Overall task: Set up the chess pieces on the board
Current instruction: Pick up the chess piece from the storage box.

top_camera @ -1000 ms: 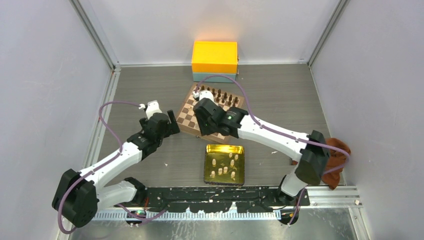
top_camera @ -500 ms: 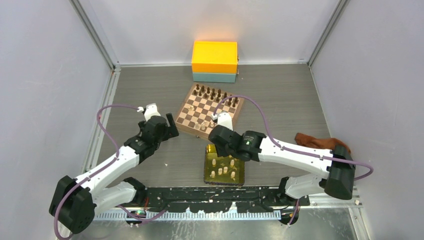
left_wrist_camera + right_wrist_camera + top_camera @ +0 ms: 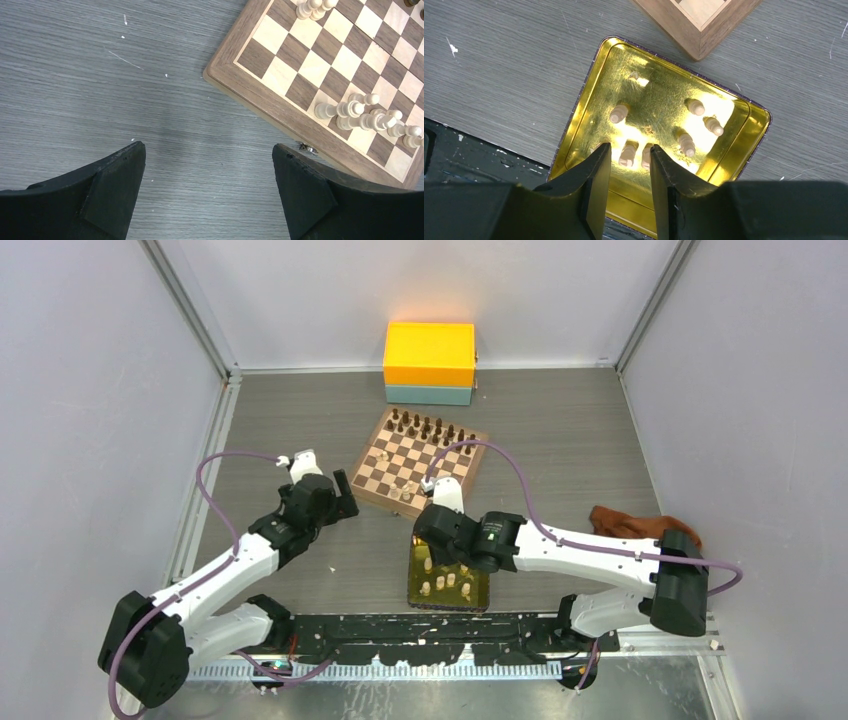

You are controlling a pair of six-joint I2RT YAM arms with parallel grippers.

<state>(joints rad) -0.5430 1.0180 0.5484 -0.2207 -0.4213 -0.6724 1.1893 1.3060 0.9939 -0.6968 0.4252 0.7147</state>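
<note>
The board (image 3: 420,462) lies mid-table, with dark pieces (image 3: 430,427) along its far rows. A few cream chess pieces (image 3: 360,112) stand near its front edge and more (image 3: 312,7) by its left side. More cream pieces (image 3: 619,113) lie in the gold tray (image 3: 584,100). My right gripper (image 3: 630,147) hangs over the tray's far side, open by a narrow gap and holding nothing. Two cream pieces show below, between its tips. My left gripper (image 3: 209,147) is wide open over bare table beside the board's corner (image 3: 215,75).
An orange and teal box (image 3: 429,362) stands behind the board. A brown cloth (image 3: 640,523) lies at the right by the right arm's elbow. Grey walls close in three sides. A black rail (image 3: 430,630) runs just in front of the tray (image 3: 412,585).
My right arm has swung back from the board to above the gold tray, its jaws widening. The left arm has drawn back a little from the board's left edge.
</note>
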